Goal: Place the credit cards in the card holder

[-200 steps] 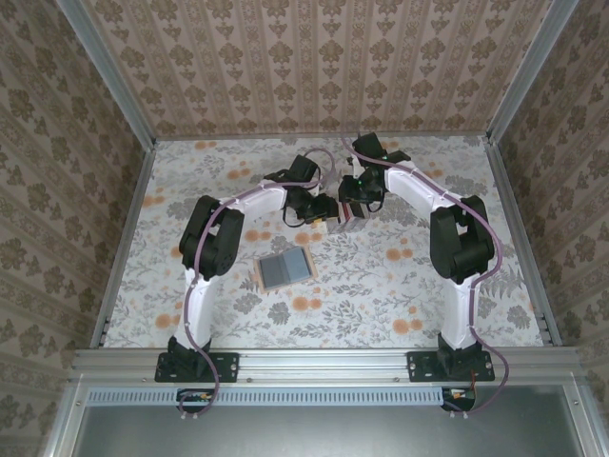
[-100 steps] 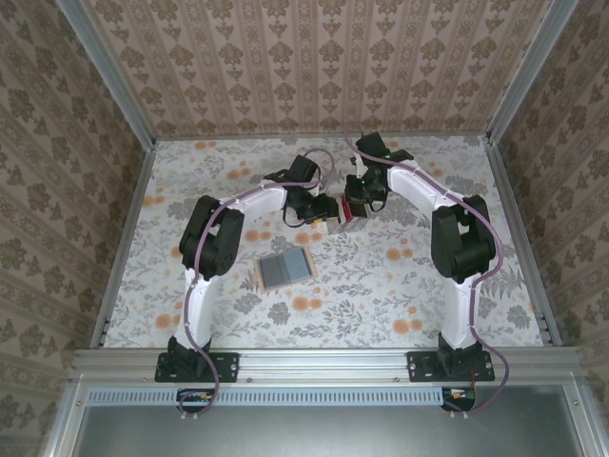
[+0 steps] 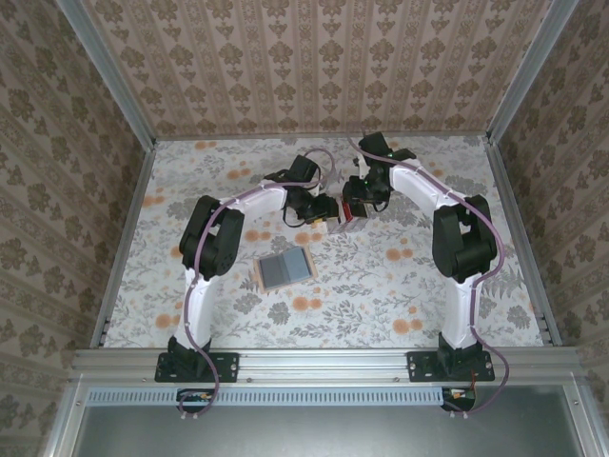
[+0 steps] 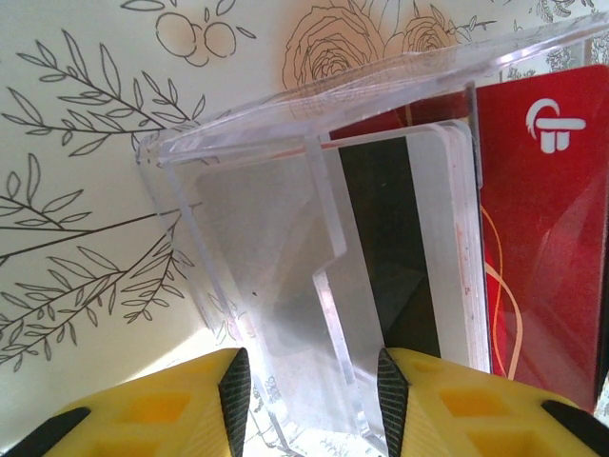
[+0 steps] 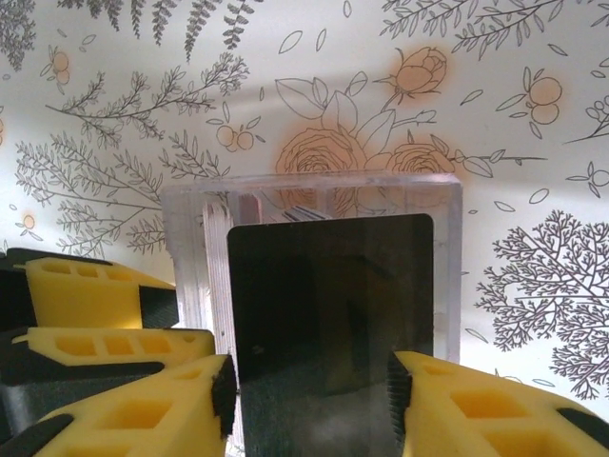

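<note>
my left gripper [image 4: 312,376] is clamping its yellow fingers [image 4: 190,409] on the near corner of a clear plastic box-shaped card stand [image 4: 247,228]. the stand is standing on the flowered white table [image 3: 381,286], out towards the far side and about midway across. the thin rectangular plastic credit cards [image 3: 344,211] are standing on edge inside that stand. from my left wrist, a white card with a black stripe [image 4: 428,238] is resting just beside a red card with a white logo [image 4: 542,238]. from my right wrist, a black card [image 5: 328,314] is facing the camera at the front of the stand.

my right gripper [image 5: 312,376] is hovering right at that black card with its jaws standing apart. the card's lower corners are disappearing behind my fingers and the card is looking wider than the gap, so i am pinching nothing.

the small tan rectangular leather-like card holder [image 3: 284,269] is lying open on the table with its grey-blue inside facing up. it is sitting nearer my bases, left of centre, well apart from the stand and from both grippers.
</note>
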